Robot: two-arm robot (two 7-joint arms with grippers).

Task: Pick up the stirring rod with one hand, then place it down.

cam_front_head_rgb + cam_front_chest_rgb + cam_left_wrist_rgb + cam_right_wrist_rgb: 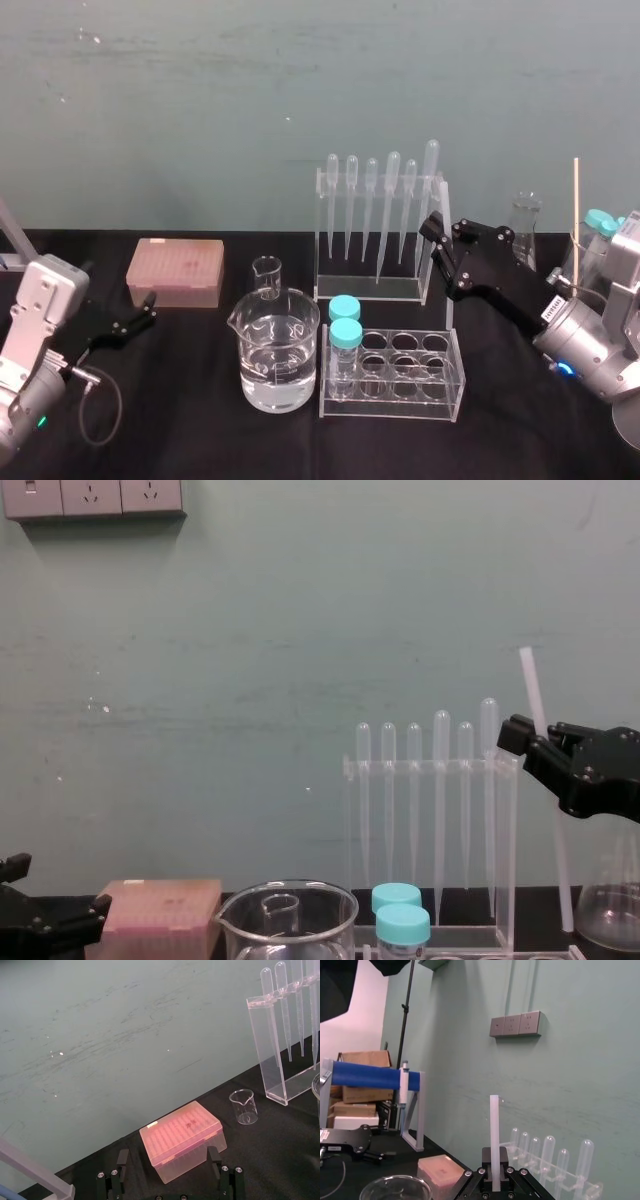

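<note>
The stirring rod (545,780) is a thin whitish stick, held nearly upright and leaning slightly. My right gripper (522,738) is shut on it just right of the pipette rack (430,810). In the right wrist view the rod (494,1125) rises straight up from between the closed black fingers (501,1156). Its lower end hangs low beside the conical flask (612,910); I cannot tell whether it touches the table. In the head view the right gripper (438,232) sits at the rack's right end. My left gripper (142,316) rests open at the far left, with the pink tip box (181,1139) ahead of it.
On the black table stand a large beaker of water (278,355), a small beaker (266,277), and a test tube rack (400,378) with two blue-capped tubes (345,325). A flask (527,225) and a thin tan stick (576,215) stand at the far right.
</note>
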